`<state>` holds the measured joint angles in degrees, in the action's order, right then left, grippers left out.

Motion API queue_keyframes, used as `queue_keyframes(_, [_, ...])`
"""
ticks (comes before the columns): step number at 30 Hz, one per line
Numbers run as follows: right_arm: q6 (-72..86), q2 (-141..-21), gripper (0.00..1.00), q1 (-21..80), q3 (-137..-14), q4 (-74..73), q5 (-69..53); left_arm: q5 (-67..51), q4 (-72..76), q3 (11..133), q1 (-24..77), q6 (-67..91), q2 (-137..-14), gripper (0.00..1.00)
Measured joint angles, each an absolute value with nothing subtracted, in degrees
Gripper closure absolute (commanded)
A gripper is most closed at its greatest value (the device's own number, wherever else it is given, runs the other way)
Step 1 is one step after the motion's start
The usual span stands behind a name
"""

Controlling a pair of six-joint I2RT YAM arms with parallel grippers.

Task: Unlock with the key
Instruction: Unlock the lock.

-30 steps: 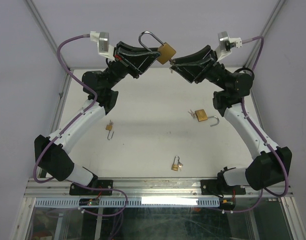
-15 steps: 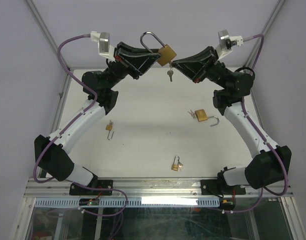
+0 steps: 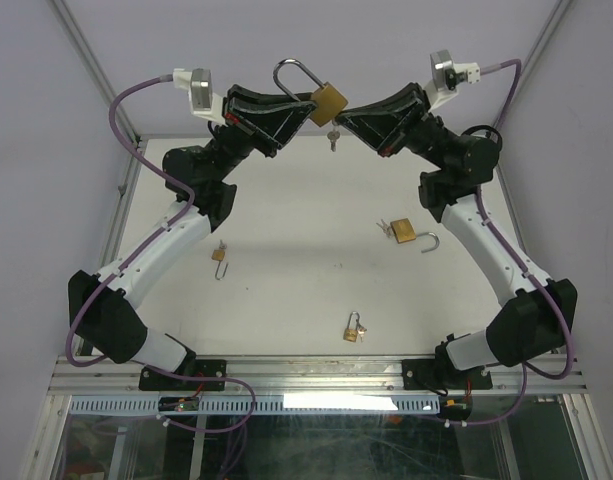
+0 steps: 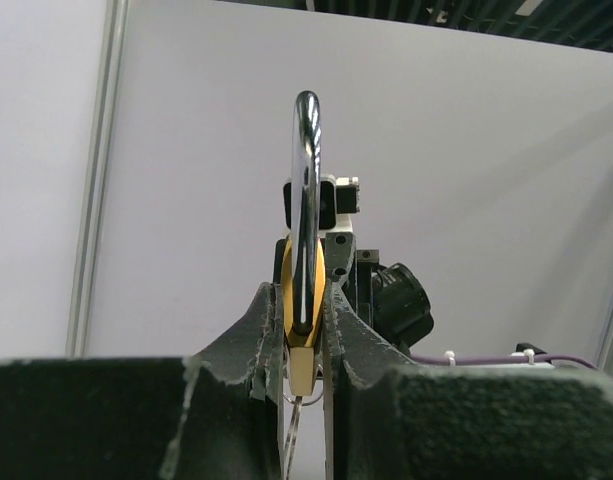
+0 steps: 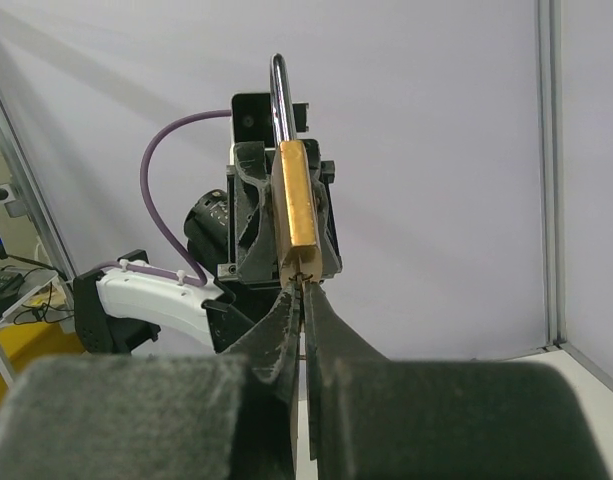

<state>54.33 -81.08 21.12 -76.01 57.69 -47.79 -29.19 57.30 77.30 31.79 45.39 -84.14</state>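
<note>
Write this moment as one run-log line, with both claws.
left claw: shut on padlock, in the air | right claw: shut at padlock's base | key: dangling below

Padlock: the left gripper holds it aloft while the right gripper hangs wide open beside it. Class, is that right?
No. The left gripper holds the padlock aloft, but the right gripper is shut at its lower end; the right wrist view shows it.
</note>
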Motion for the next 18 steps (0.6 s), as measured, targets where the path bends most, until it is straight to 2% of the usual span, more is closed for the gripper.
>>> queue_keyframes(7, [54.59,-83.26,0.99,21.15,-77.62,58.96,-47.66,-26.39,57.56,75.99,31.79,45.39,-83.88,1.0])
queue_keyframes(10, [54.22,-83.33,0.57,21.15,-77.62,58.63,-47.59,-26.06,57.47,75.96,31.79,45.34,-83.88,1.0])
queue_keyframes(11, [53.58,-83.31,0.47,21.26,-77.6,58.24,-47.72,-26.35,57.21,75.96,31.79,45.39,-83.88,1.0])
queue_keyframes(13, [52.03,-82.91,0.38,21.65,-77.06,56.6,-47.59,-27.81,56.4,75.92,31.81,45.21,-83.88,1.0])
queue_keyframes(18, [47.2,-80.29,0.35,22.5,-74.98,50.81,-48.38,-30.65,53.71,75.66,31.79,44.66,-84.12,1.0])
